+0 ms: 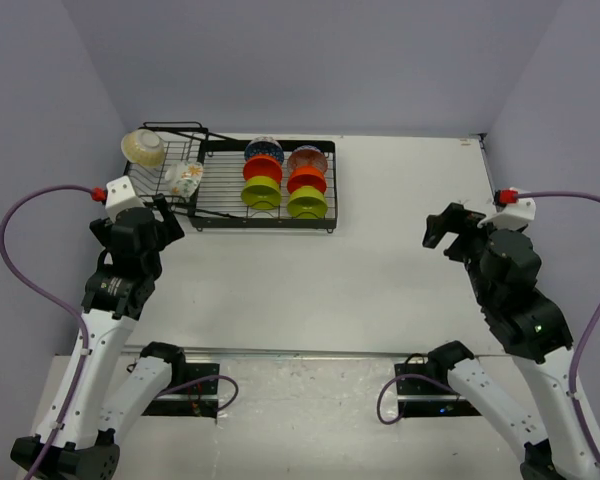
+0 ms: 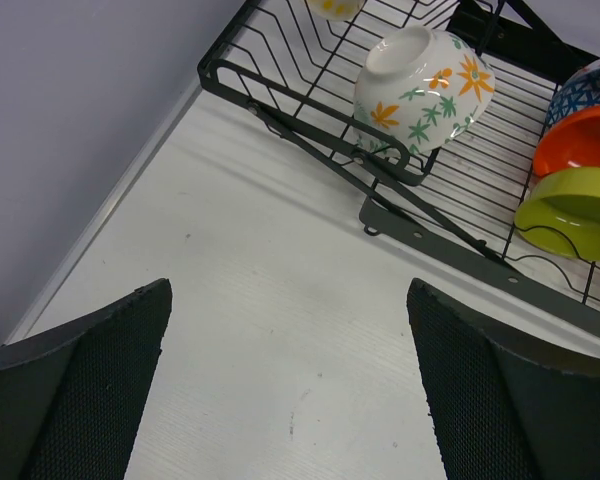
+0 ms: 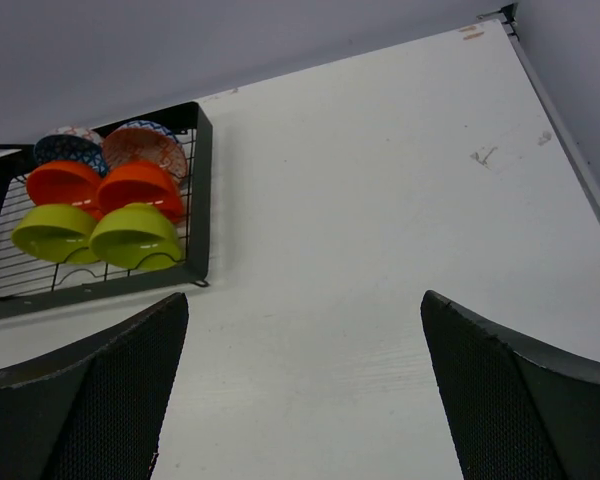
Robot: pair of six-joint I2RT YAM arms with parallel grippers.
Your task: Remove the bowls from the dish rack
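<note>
Released, empty: left claw [image 2: 288,295] beside black wire dish rack [image 1: 263,222], right claw [image 3: 305,297] well apart. All small round bowls [image 1: 263,170] sat racked. Unloading unstarted; next move likely called for left claw closing over rim of cream floral bowl [image 2: 425,90].

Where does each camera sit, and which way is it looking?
Top external: overhead and behind, looking down on table, dish rack, left arm, right arm.
Left wrist: faces the floral bowl; open left tool shows.
Right wrist: faces the dish rack across the table; open right tool shows.
Shared: all show a lime green bowl.
</note>
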